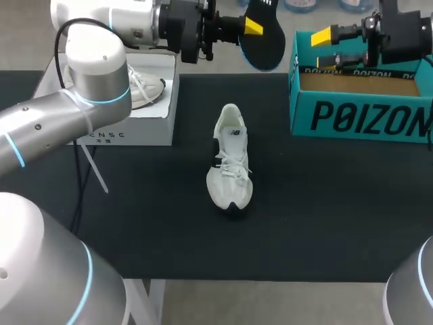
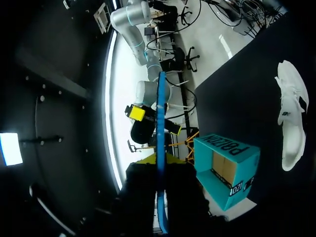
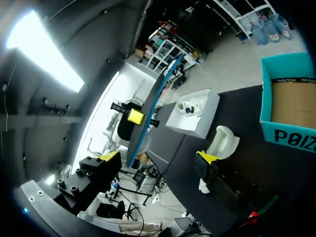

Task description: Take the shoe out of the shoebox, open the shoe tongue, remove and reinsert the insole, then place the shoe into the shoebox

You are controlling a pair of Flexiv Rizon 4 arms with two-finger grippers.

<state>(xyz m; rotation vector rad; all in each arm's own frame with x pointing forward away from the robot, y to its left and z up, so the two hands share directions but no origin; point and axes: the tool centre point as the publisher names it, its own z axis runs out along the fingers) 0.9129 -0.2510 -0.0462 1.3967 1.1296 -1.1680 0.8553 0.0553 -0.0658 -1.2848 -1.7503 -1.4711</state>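
Note:
A white sneaker (image 1: 231, 161) lies on its sole in the middle of the black table, also seen in the left wrist view (image 2: 291, 118) and the right wrist view (image 3: 223, 140). My left gripper (image 1: 252, 27) hangs above the table's far edge, shut on a dark insole (image 1: 267, 39) with a blue rim. That insole shows edge-on as a blue line (image 2: 161, 148) between the left gripper (image 2: 160, 163) fingers. My right gripper (image 1: 328, 49) hangs open and empty over the teal shoebox (image 1: 358, 118); in its own view the gripper (image 3: 158, 158) faces the insole (image 3: 148, 113).
A white box (image 1: 128, 125) stands at the back left with a second white shoe (image 1: 145, 88) inside. The teal shoebox (image 2: 227, 168) is open, brown inside, at the back right. Bare black mat surrounds the sneaker.

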